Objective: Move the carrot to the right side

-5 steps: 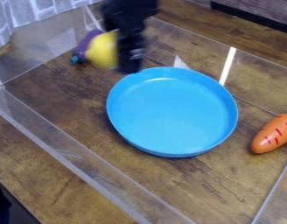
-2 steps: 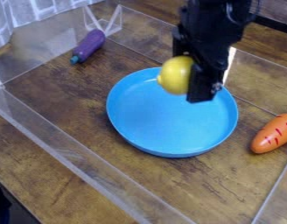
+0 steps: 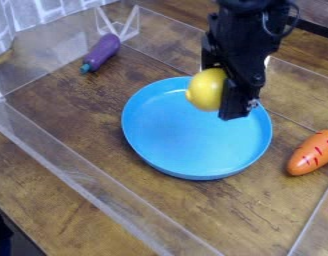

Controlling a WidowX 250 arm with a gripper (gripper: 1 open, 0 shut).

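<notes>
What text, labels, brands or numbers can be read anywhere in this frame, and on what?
None: no readable text, label, brand or number appears.
The blue plate, the carrot, the purple eggplant and the yellow fruit in the claw are all plain.
The dark arm is too blurred to show any marking.

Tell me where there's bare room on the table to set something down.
Bare wood lies between the purple eggplant and the blue plate, and along the near edge below the plate. The right side is tight: the carrot sits close to the plate's rim. The tool, shut on the yellow fruit, hangs over the plate.
</notes>
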